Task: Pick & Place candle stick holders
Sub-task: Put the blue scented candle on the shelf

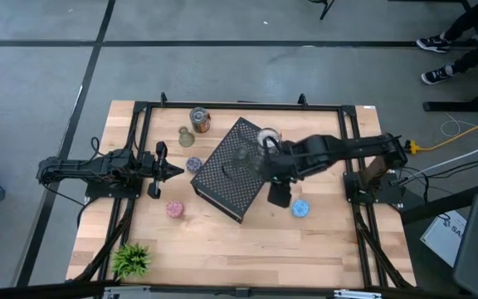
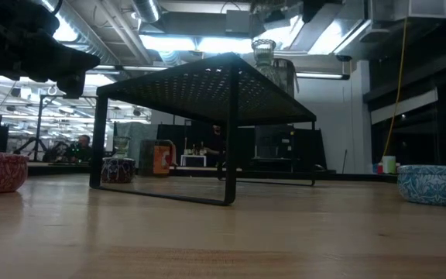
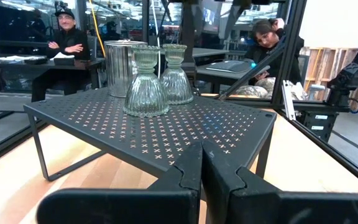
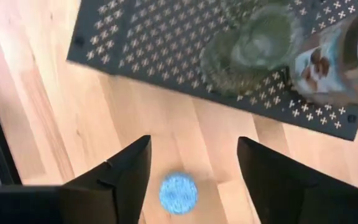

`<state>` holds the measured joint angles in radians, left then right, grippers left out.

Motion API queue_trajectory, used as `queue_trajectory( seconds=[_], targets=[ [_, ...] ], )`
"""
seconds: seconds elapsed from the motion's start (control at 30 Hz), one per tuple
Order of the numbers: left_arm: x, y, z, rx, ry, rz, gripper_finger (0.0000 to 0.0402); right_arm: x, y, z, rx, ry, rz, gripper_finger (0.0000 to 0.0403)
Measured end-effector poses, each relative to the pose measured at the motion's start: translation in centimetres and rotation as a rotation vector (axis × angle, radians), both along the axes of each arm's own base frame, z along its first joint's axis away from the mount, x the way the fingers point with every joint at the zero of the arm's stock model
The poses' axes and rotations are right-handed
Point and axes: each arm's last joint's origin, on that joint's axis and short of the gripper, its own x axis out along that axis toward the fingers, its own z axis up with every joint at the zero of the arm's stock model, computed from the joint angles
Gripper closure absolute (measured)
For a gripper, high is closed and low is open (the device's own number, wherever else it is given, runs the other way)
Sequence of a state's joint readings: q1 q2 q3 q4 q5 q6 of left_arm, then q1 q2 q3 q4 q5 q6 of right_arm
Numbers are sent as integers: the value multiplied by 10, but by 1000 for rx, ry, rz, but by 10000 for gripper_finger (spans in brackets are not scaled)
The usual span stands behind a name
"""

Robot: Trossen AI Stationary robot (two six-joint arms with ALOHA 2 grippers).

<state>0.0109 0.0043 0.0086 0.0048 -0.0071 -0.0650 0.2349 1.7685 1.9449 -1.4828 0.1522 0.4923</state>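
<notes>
Silver can (image 4: 347,56) cut off by edge

From overhead you looked straight down on the whole table (image 1: 247,249), both arms and the black rack (image 1: 235,170) at centre. Your low camera sat at tabletop height, facing level across the boards under the rack (image 2: 207,85) into the room. Your left wrist camera looked along the rack's top (image 3: 166,134), close, toward two people seated beyond. Your right wrist camera pointed down, near, over the rack's edge (image 4: 185,50) and a blue holder (image 4: 178,193). The overhead (image 1: 299,208) and low (image 2: 433,184) views shared that holder.
</notes>
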Motion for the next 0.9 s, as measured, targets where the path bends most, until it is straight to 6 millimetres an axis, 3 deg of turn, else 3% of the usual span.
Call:
queue_trajectory(
  seconds=[0.23, 0.5, 0.9],
  targets=[
    [0, 0, 0, 0, 0, 0, 400, -26, 18, -6, -19, 31, 76, 192],
    [0, 0, 0, 0, -1, 0, 400, -57, 28, -21, -9, 21, 123, 194],
    [0, 0, 0, 0, 0, 0, 400, -86, 31, -54, 52, 87, 135, 194]
  ],
)
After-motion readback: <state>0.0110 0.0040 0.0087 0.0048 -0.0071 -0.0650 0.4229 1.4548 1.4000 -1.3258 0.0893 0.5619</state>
